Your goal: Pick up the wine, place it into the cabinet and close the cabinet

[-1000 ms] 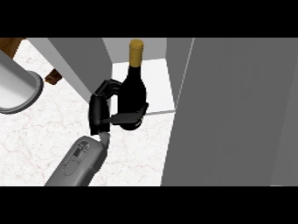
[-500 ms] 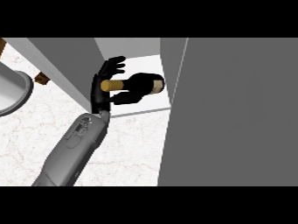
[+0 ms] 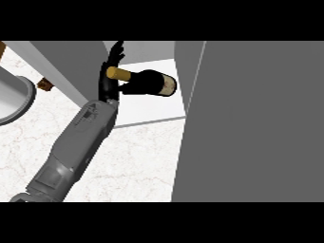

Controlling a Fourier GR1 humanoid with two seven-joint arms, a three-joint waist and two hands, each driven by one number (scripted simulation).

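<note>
Rising from the lower left edge, the grey forearm [image 3: 73,147] crosses the marble counter [image 3: 136,161] on a slant and ends at the left hand [image 3: 108,80], the only hand in view. Its fingers [image 3: 115,50] are stretched out straight and close together, pointing away from the robot, not wrapped round anything. Whether the thumb hooks under the glass I cannot tell.

Just right of the palm lies the wine bottle [image 3: 150,83], tipped on its side. Its long axis runs almost level across the view: the gold cap [image 3: 115,73] touches the palm, and the broad base points right, toward the door [image 3: 262,123]. It is over the white shelf [image 3: 154,109] inside the open cabinet [image 3: 70,61]; whether it rests there or hangs above it is unclear.

Judging from this, the bottle is not yet in place. The next move likely means closing the hand round the neck and lifting the bottle, not yet reaching for the door, which stands on the bottle's far side.
</note>
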